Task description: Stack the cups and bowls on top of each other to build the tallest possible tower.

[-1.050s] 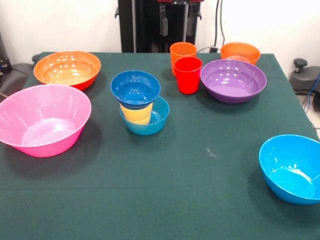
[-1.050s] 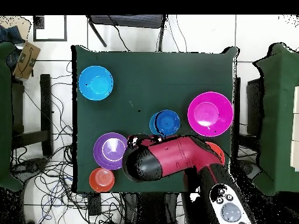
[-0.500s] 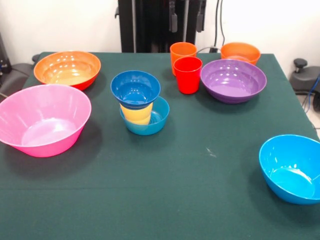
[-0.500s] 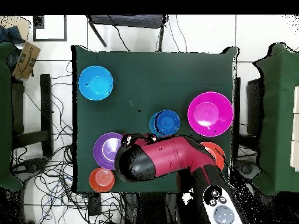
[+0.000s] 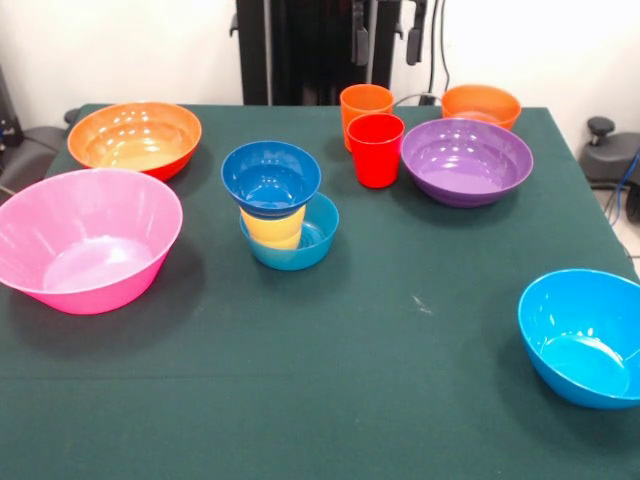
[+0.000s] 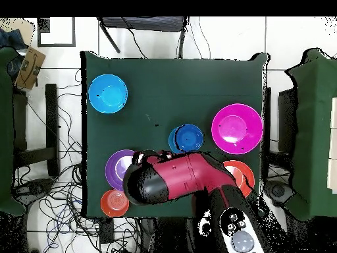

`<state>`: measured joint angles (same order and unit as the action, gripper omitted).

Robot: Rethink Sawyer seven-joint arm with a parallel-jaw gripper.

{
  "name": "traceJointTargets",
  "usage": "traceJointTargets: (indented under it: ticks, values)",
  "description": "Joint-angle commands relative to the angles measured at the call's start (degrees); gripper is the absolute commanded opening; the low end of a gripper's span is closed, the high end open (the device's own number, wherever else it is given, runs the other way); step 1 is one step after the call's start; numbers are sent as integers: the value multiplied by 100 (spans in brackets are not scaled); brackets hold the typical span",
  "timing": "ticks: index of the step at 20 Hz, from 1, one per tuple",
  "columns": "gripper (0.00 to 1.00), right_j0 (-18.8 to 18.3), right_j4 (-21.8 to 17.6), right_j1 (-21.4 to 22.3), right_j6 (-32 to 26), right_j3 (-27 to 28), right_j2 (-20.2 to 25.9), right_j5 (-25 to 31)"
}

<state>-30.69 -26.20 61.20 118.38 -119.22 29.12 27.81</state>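
The hand (image 5: 386, 32) shows only as two dark fingertips hanging at the top edge of the front view, apart from each other with nothing between them, so it is open and empty. It hangs high above the back of the tabletop (image 5: 400, 360), over the orange cup (image 5: 366, 107) and the red cup (image 5: 376, 149), touching neither. In the overhead view the red and black arm (image 6: 181, 181) covers the hand and part of the purple bowl (image 6: 118, 168).

Just below the hand, the orange cup stands upright at the back, with the red cup just in front of it, also upright. The purple bowl (image 5: 466, 160) sits beside the red cup, and the small orange bowl (image 5: 481, 103) lies behind the purple one near the back edge.

Nearer the middle stands the tower (image 5: 280, 212): a small blue bowl (image 5: 312, 240) at the bottom, the yellow cup (image 5: 272, 227) standing in it, and a second, darker small blue bowl (image 5: 271, 177) resting on top of the cup.

The large orange bowl (image 5: 134, 137) sits at a back corner, with the large pink bowl (image 5: 86, 238) in front of it. The bright blue bowl (image 5: 586, 335) stands well apart, near the front edge.
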Motion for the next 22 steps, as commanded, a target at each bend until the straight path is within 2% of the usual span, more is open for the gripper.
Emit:
traceJointTargets:
  ticks: [1,22]
  values:
    - [100,220,94,-294,593,261,-294,-32]
    - [100,434,317,-326,437,465,-473,44]
